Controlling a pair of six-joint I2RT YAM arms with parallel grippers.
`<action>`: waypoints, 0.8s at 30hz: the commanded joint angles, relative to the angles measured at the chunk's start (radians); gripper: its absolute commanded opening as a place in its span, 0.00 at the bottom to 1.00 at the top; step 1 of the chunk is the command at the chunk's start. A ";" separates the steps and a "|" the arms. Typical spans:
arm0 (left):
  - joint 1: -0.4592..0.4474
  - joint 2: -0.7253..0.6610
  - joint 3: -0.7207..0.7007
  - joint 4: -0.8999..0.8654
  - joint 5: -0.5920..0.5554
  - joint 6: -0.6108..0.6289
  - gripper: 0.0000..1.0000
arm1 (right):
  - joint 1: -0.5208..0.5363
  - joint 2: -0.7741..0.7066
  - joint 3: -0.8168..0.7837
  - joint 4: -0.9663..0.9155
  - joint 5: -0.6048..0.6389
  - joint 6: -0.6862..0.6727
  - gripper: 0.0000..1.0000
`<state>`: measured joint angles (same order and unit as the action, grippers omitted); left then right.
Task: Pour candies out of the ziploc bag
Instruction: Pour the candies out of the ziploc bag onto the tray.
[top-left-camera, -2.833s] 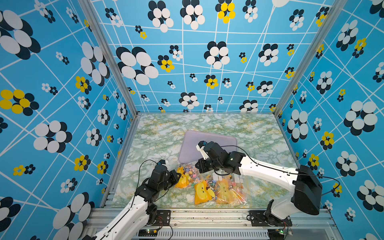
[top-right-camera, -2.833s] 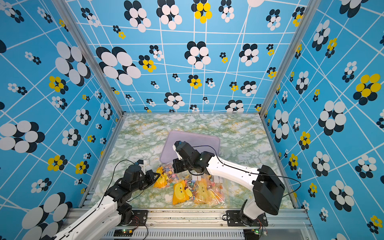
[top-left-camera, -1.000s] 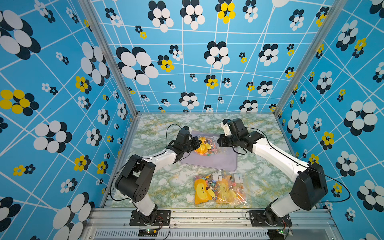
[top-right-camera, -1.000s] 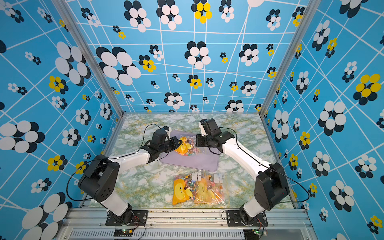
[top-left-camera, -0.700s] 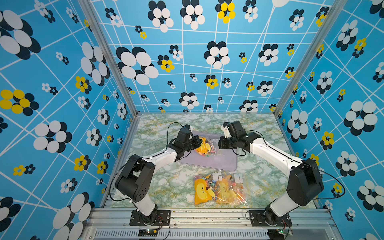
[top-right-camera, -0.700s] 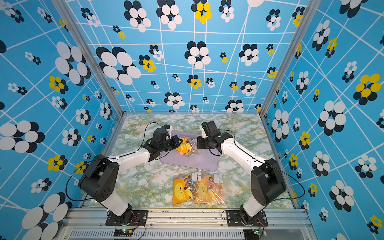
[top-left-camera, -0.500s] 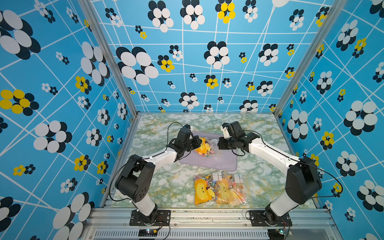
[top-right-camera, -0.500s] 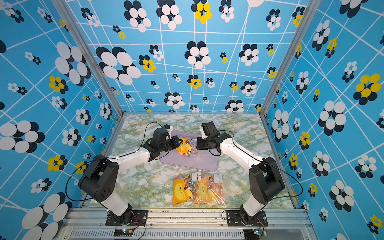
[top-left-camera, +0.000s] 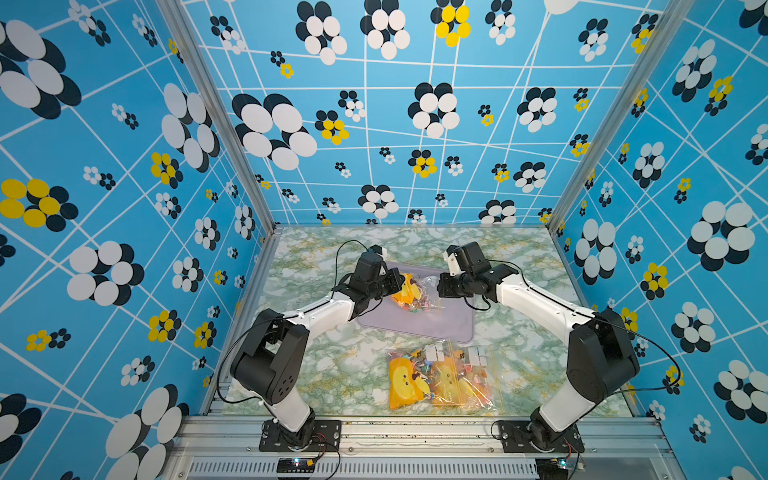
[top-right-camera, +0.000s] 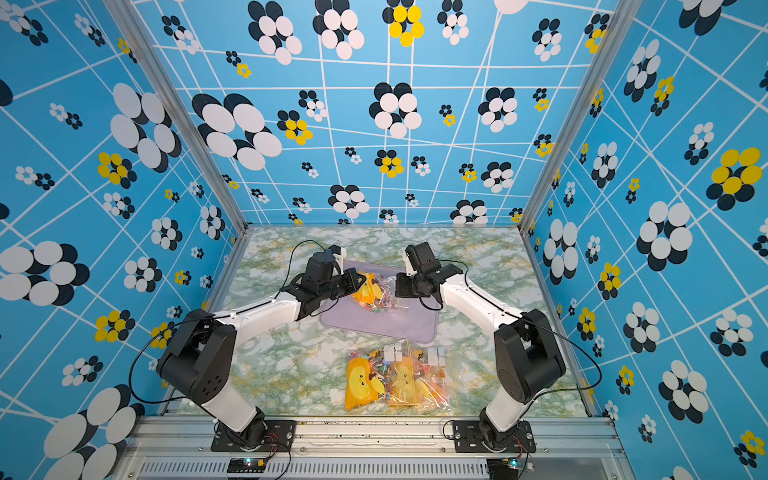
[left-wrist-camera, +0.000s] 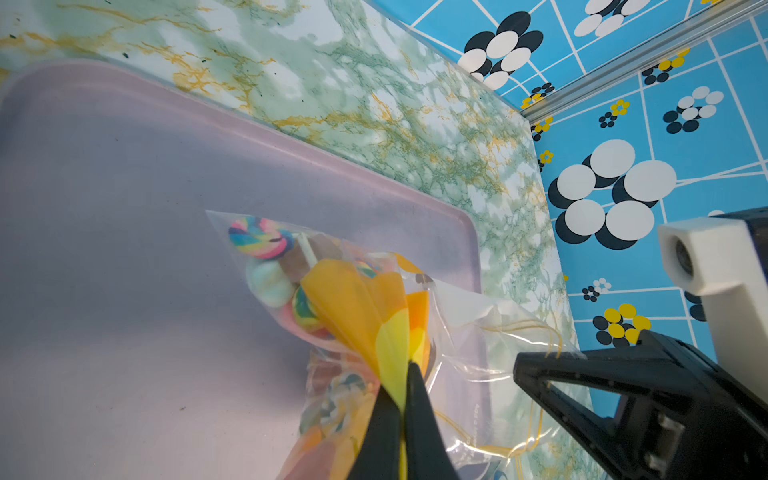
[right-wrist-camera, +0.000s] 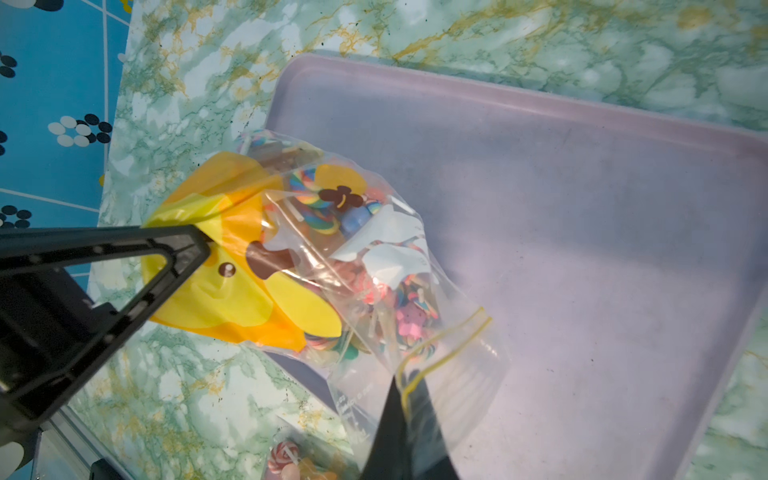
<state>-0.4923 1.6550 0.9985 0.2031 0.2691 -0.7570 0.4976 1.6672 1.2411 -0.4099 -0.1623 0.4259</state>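
A clear ziploc bag (top-left-camera: 417, 292) with a yellow-orange print hangs over the lilac tray (top-left-camera: 419, 324), held between both arms. My left gripper (left-wrist-camera: 405, 376) is shut on the bag's yellow printed end. My right gripper (right-wrist-camera: 401, 388) is shut on the yellow-lined zip end. The candies (right-wrist-camera: 409, 318) sit inside the bag: swirl lollipops (left-wrist-camera: 259, 241) and small pink, blue and green pieces. In both top views the left gripper (top-right-camera: 360, 285) and right gripper (top-right-camera: 397, 286) face each other, with the bag (top-right-camera: 377, 296) between them.
Two more candy-filled bags (top-left-camera: 440, 376) lie on the marble table near the front edge, also seen in a top view (top-right-camera: 399, 376). The tray (right-wrist-camera: 582, 208) has a low raised rim. Blue flower-patterned walls enclose the table on three sides.
Both arms have carried the bag from the front pile back over the tray. In the last second the right gripper edged slightly away from the left one.
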 joint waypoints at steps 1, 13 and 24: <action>-0.001 -0.003 0.061 0.052 -0.008 0.027 0.00 | -0.012 0.009 -0.005 0.010 -0.001 -0.009 0.01; 0.001 0.014 0.122 0.022 -0.011 0.050 0.00 | -0.024 0.040 0.009 0.024 -0.017 -0.007 0.01; 0.010 0.010 0.137 0.012 -0.014 0.058 0.00 | -0.028 0.072 0.020 0.045 -0.043 0.001 0.01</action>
<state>-0.4911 1.6688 1.0863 0.1616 0.2687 -0.7273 0.4770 1.7184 1.2415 -0.3759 -0.1879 0.4263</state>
